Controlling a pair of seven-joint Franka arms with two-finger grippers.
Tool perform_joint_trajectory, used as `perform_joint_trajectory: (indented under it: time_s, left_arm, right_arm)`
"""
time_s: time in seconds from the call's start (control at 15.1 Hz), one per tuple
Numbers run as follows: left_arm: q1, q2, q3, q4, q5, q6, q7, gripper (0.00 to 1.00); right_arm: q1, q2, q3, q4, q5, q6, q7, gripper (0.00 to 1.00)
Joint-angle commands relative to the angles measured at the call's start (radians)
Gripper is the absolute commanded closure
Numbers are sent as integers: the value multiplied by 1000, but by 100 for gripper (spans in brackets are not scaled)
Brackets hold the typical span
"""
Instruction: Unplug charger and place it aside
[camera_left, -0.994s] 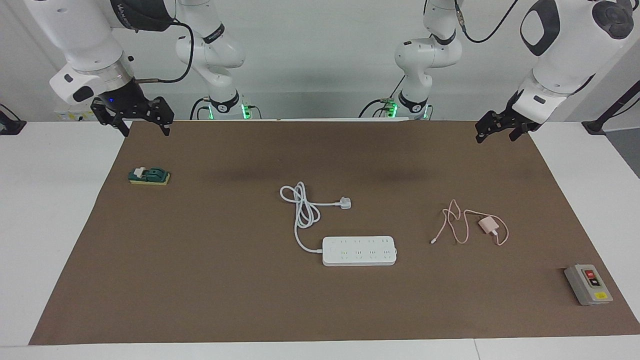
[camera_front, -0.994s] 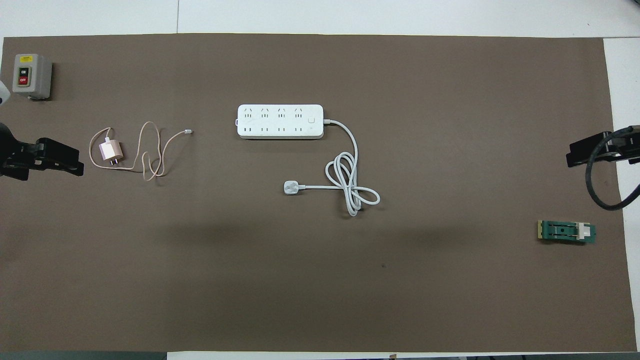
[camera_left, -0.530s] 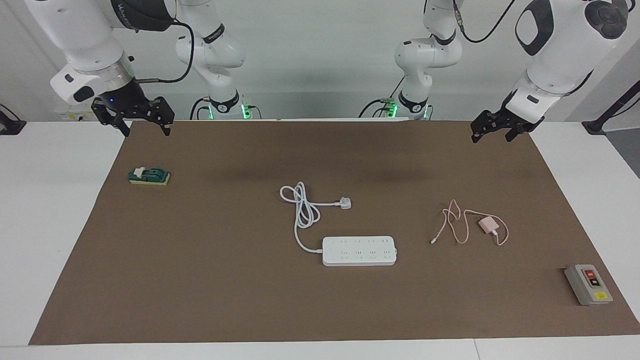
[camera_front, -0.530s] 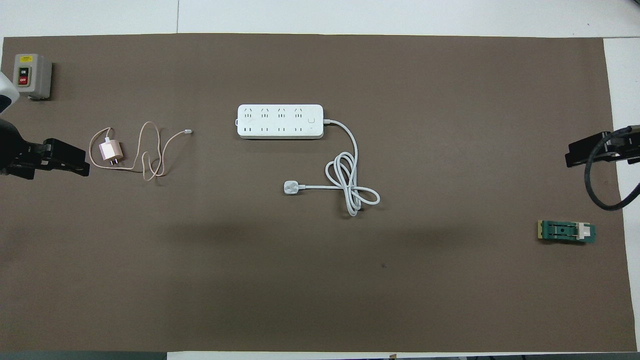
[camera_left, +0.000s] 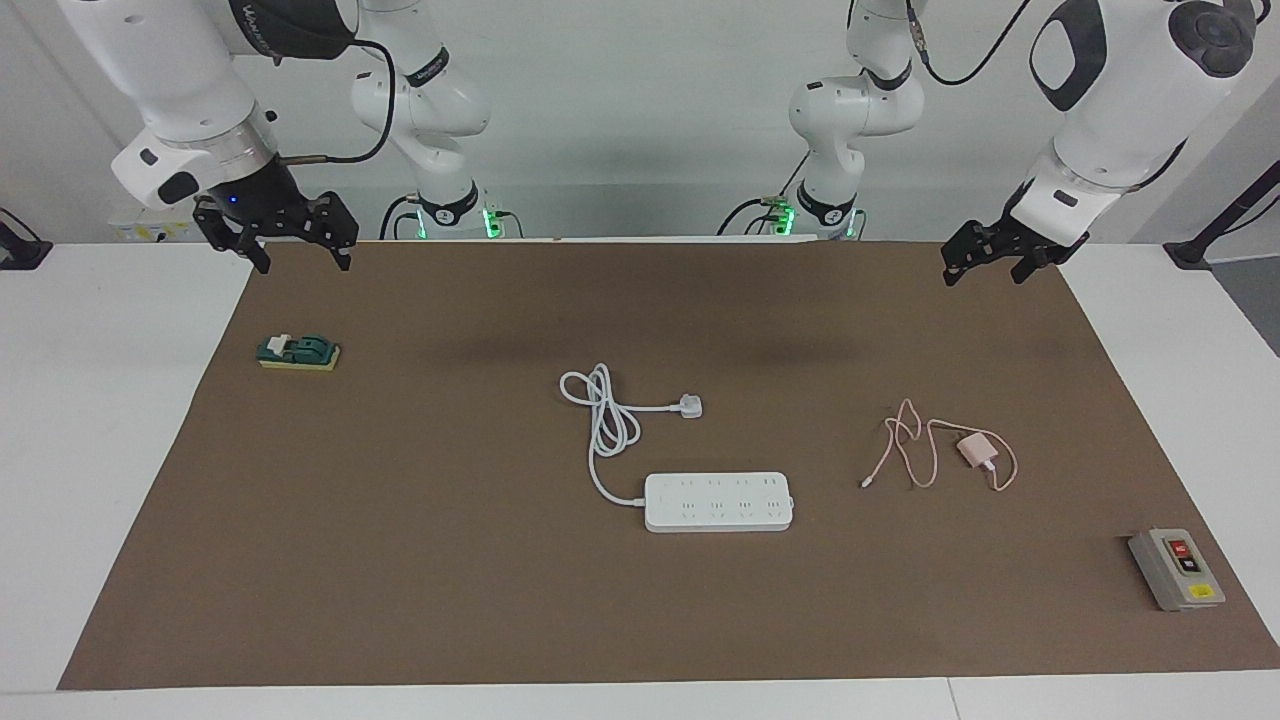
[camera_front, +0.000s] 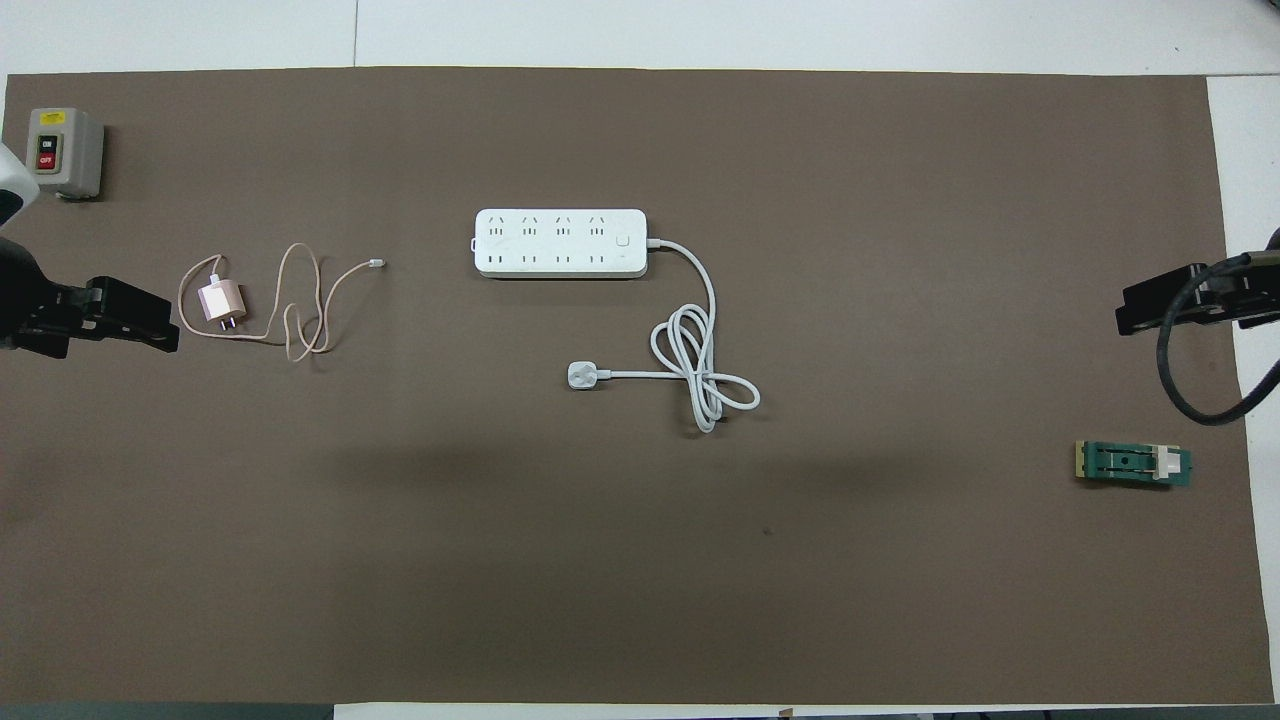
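Note:
The pale pink charger lies loose on the brown mat, toward the left arm's end, its prongs free. Its thin pink cable loops beside it, toward the white power strip. No socket of the strip has anything plugged in. My left gripper hangs open and empty over the mat's robot-side corner, apart from the charger. My right gripper hangs open and empty over the corner at the right arm's end.
The strip's thick white cord coils nearer to the robots and ends in a white plug. A grey switch box stands farther from the robots than the charger. A small green part lies at the right arm's end.
The right gripper has drifted slightly toward the table's middle. The left gripper shifted a little toward the middle, then held. Nothing on the mat moved.

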Motion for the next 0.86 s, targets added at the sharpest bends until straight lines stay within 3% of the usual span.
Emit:
perform_joint_trajectory:
  time_s: [0.0,0.8]
  left_arm:
    - [-21,-8,11,2,13,7,3,0]
    - [-12,-6,9,18,13,29,7,0]
  right_arm:
    - [-8,-22,8,-23,19,-5,25,0]
    - [-8,-22,8,-23,19,-6,24,0]
